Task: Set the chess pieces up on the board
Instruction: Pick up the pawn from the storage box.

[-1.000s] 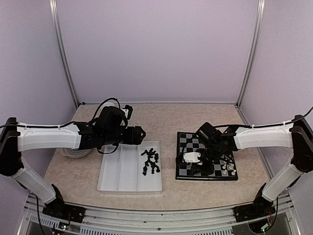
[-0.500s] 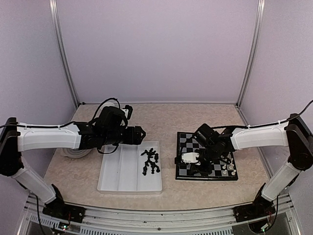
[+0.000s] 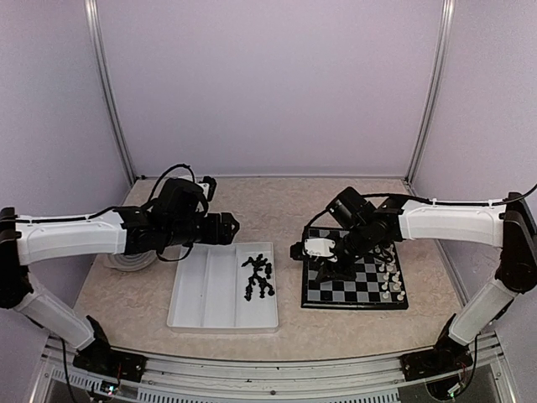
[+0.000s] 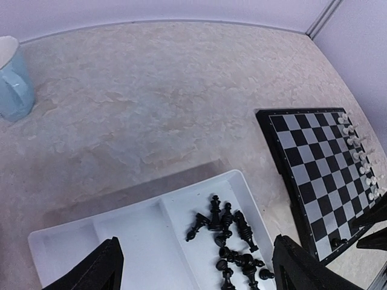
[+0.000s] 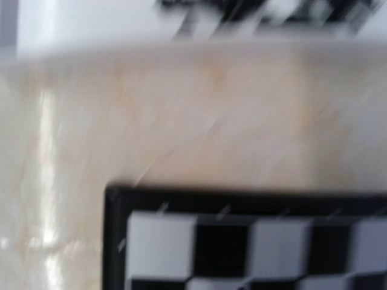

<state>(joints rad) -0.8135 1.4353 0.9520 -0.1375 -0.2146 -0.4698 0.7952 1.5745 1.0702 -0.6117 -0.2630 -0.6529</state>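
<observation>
From above, we see the left gripper (image 3: 231,227) hovering just behind the far edge of a white tray (image 3: 210,294). The black chess pieces (image 3: 258,279) lie in a loose heap in the tray's right compartment, just ahead of and below the jaws. The right gripper (image 3: 300,250) hangs over the left edge of the board (image 3: 361,285), with the heap off to the side of its tip, across the gap between tray and board. At this angle we cannot tell whether its jaws are apart or together. A row of white pieces (image 3: 388,281) stands along the board's right side, behind the right gripper.

In the left wrist view, the left gripper (image 4: 196,254) has its 2 fingers (image 4: 109,266) spread wide, 1 at each lower corner with nothing between them. The chess pieces (image 4: 230,241) lie tumbled in the tray (image 4: 139,202) directly under the gap, slightly toward the right finger. The board (image 4: 314,163) sits beyond the right finger, with white pieces (image 4: 360,157) along its far edge. A pale blue mug (image 4: 12,78) stands well off past the left finger.

The right wrist view is heavily blurred. It shows only a corner of the board (image 5: 242,241) below, bare table (image 5: 211,109) beyond it, and the tray's white wall (image 5: 181,42) at the top. No fingers appear, so the jaws' state stays unreadable here too.
</observation>
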